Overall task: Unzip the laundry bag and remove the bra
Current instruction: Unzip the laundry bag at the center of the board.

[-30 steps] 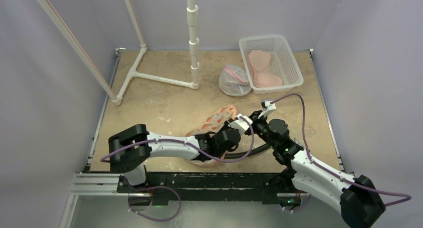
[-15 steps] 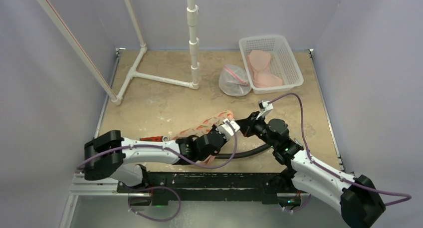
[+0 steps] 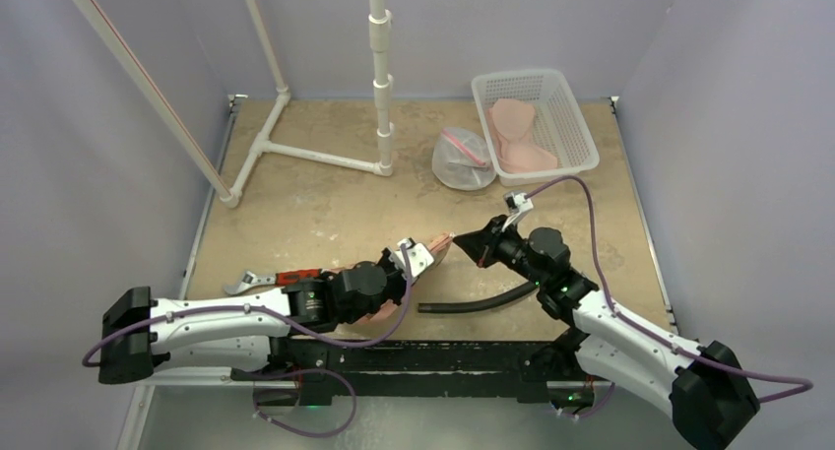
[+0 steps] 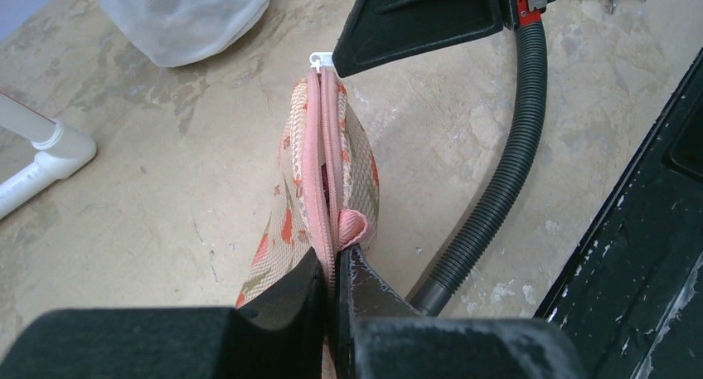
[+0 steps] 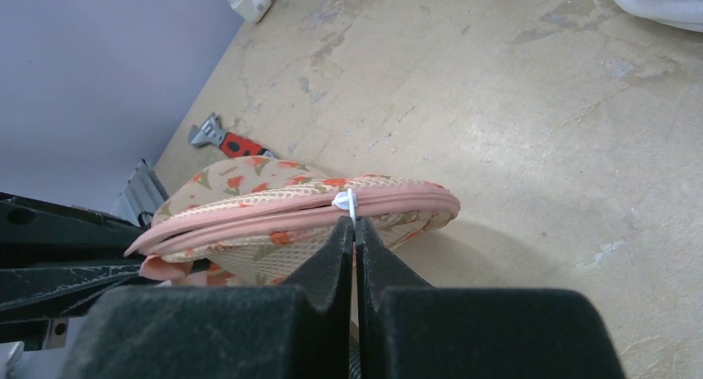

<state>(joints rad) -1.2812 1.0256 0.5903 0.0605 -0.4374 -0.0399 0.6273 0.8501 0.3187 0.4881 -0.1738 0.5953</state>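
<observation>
table (image 3: 325, 199) | laundry bag (image 4: 332, 180) near front centre, stretched between both arms, zip seam up, contents unreadable | left gripper (image 4: 332, 273) pinched tight on bag's near end, arm hides that end from above | right gripper (image 5: 355, 230) clamped on white zipper pull (image 5: 346, 201) at far end

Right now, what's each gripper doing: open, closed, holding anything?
Left gripper: closed, pinching the laundry bag at its pink zipper edge.
Right gripper: closed on the white zipper pull.
</observation>
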